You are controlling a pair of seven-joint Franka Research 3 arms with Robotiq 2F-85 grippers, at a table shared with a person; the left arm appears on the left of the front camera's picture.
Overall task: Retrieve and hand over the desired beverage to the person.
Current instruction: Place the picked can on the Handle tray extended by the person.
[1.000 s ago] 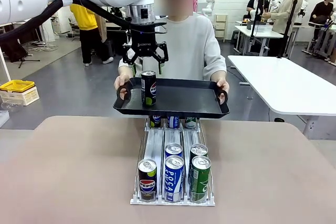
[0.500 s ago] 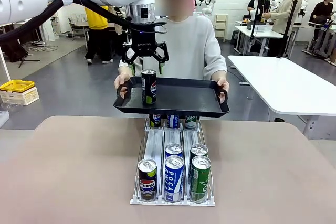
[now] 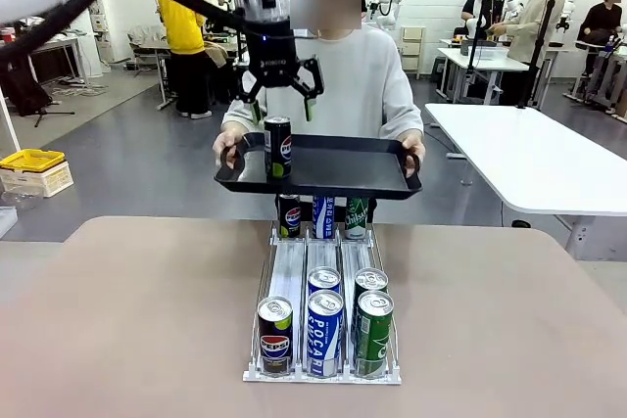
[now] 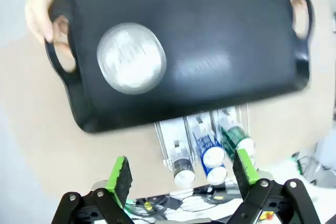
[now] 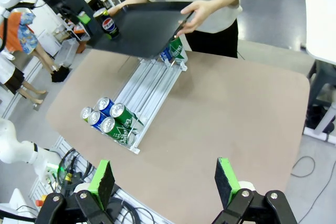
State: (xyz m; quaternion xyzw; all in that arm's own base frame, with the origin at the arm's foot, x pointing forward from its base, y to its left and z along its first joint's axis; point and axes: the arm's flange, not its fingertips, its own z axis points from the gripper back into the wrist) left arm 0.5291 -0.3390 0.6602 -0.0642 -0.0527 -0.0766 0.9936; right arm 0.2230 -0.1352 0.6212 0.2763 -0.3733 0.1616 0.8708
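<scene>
We see our left gripper (image 3: pixel 282 110) hanging just above the dark blue Pepsi can (image 3: pixel 278 147), its jaws spread wide and holding nothing. The can stands upright near the end of the flat black plastic tray (image 3: pixel 353 168) on our left side. The person in the light grey sweatshirt (image 3: pixel 353 85) holds the tray level by both handles over the far edge of the brown worktop (image 3: pixel 137 320). Below it, a clear sloped rack (image 3: pixel 287 276) carries more drink cans (image 3: pixel 324 332). Our right gripper (image 5: pixel 164 179) hovers high over the worktop, wide and empty.
</scene>
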